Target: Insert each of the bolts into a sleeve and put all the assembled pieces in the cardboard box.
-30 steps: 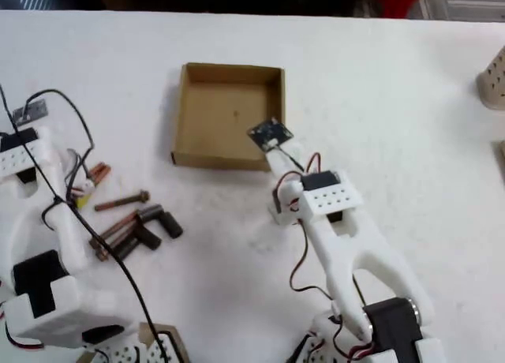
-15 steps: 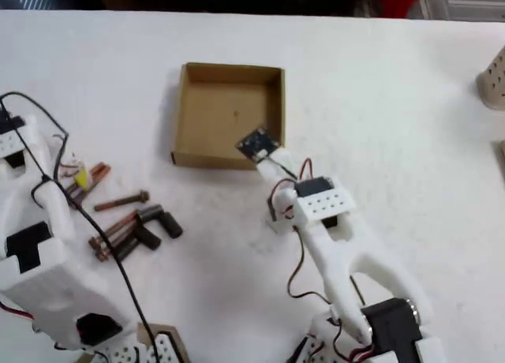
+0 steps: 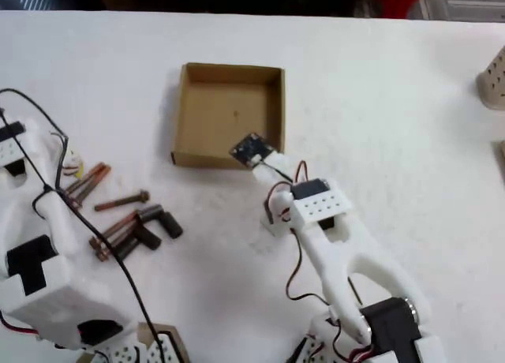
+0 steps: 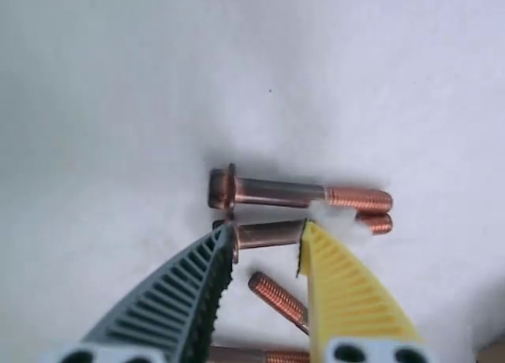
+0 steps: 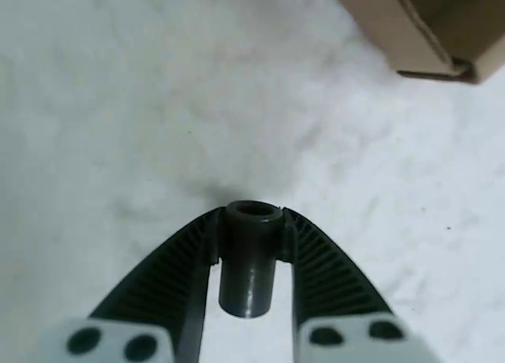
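Note:
My left gripper (image 4: 264, 238) hangs over two copper bolts lying side by side on the white table. Its grey and yellow fingers stand open, astride the shank of the nearer bolt (image 4: 268, 234), whose axis runs across the gap. The second bolt (image 4: 276, 193) lies just beyond it. In the high view this pair of bolts (image 3: 88, 181) lies at the left, under the left arm (image 3: 35, 221). My right gripper (image 5: 251, 218) is shut on a black sleeve (image 5: 251, 268) with its open bore facing away, just above the table near a corner of the cardboard box (image 5: 410, 31). The box (image 3: 229, 114) holds nothing.
A single bolt (image 3: 122, 200) lies right of the pair. Below it sits a pile of more bolts (image 3: 110, 237) and black sleeves (image 3: 154, 219). More bolt ends (image 4: 276, 296) show under the left fingers. Cables trail from both arms. A pale object (image 3: 493, 83) stands at the far right.
The left arm swung up and left, bringing its gripper over the pair of bolts. The right arm drifted slightly left and toward the near edge, still holding the sleeve.

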`<state>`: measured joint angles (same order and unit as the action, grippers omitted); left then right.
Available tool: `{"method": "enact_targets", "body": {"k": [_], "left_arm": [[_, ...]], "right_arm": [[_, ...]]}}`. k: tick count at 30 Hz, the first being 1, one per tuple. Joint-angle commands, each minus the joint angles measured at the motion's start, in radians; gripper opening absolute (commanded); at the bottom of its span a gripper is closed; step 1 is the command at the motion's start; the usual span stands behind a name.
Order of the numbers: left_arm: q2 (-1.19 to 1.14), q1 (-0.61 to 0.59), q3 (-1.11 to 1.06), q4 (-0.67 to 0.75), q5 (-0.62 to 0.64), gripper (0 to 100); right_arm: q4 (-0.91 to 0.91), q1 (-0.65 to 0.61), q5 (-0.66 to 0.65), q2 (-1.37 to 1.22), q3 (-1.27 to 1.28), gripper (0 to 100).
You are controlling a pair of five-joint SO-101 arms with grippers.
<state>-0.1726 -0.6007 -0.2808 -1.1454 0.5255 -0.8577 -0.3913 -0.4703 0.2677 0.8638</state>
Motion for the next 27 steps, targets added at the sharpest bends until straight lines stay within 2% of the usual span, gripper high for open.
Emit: {"method": "enact_targets", "body": {"k": [1,8,16,27], "left_arm": [[0.054,0.002,-0.060,0.072,0.051,18],[0.061,0.002,-0.146,0.226,0.069,17],[0.070,-0.047,-0.132,0.270,0.089,18],[0.022,-0.038,-0.129,0.288,0.101,17]], "right_arm": [[0.012,-0.010,-0.017,0.044,-0.008,1.9],[0.015,-0.031,-0.069,0.050,0.018,1.9],[0.041,-0.056,-0.110,0.053,0.055,1.9],[0.041,-0.059,-0.112,0.054,0.055,1.9]]}}
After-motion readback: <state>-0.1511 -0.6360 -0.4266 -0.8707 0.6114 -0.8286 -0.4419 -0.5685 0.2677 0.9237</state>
